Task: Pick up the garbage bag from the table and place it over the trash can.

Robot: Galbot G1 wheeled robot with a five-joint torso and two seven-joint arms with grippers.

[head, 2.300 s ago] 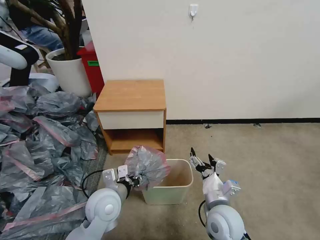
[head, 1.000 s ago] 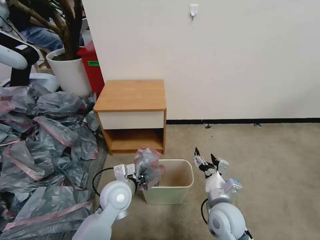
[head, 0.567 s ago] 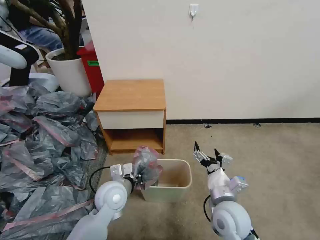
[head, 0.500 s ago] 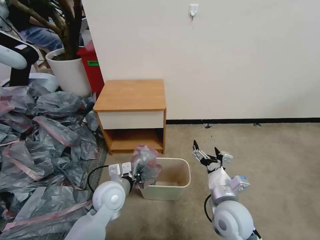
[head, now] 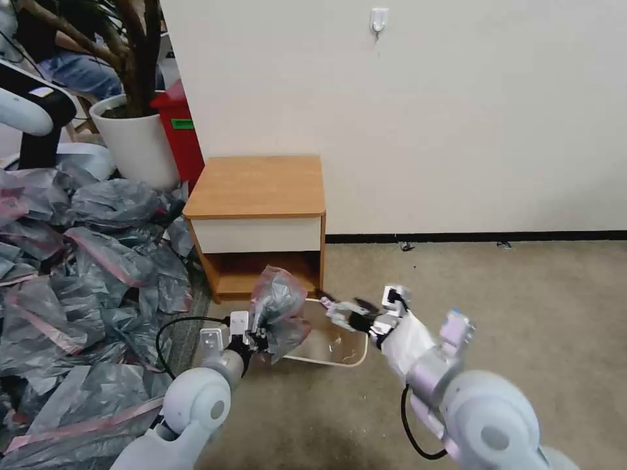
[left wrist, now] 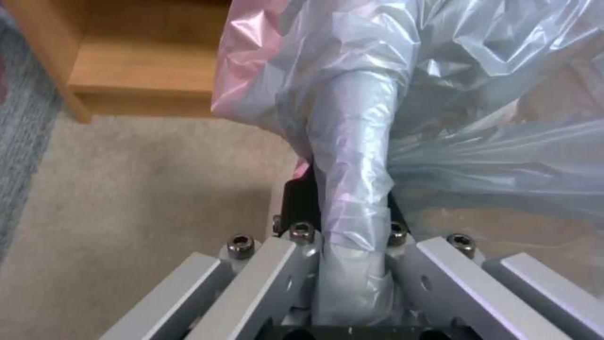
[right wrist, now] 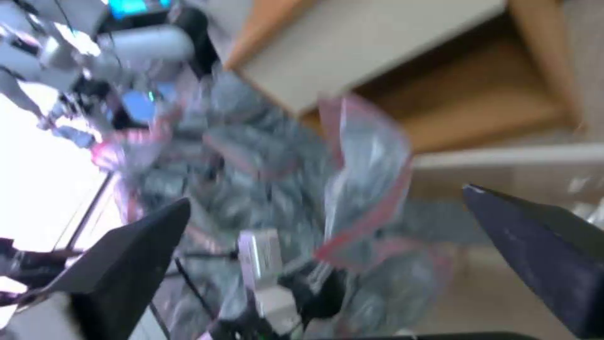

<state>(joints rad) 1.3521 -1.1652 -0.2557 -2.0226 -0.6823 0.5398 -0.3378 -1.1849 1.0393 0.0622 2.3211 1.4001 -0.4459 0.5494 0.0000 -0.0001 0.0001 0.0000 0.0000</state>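
My left gripper [head: 256, 337] is shut on the garbage bag [head: 277, 301], a crinkled grey bag with a pink band, bunched above the near-left corner of the trash can [head: 324, 360]. In the left wrist view a twisted neck of the bag [left wrist: 352, 141] is clamped between the fingers [left wrist: 301, 222]. My right gripper [head: 331, 311] reaches leftward over the cream can, open, its tips just right of the bag. From the right wrist the bag [right wrist: 368, 184] hangs between the spread dark fingers [right wrist: 126, 255]. The table [head: 258, 186] stands behind the can with a bare top.
A big heap of grey-and-pink bags [head: 78, 261] covers the floor on the left. A white plant pot [head: 134, 140] and a red box [head: 176, 130] stand behind it by the wall. Beige carpet [head: 522, 313] lies open on the right.
My right arm has swung left and higher, from beside the can to over its opening, near the bag. The left gripper and bag shifted slightly left and away.
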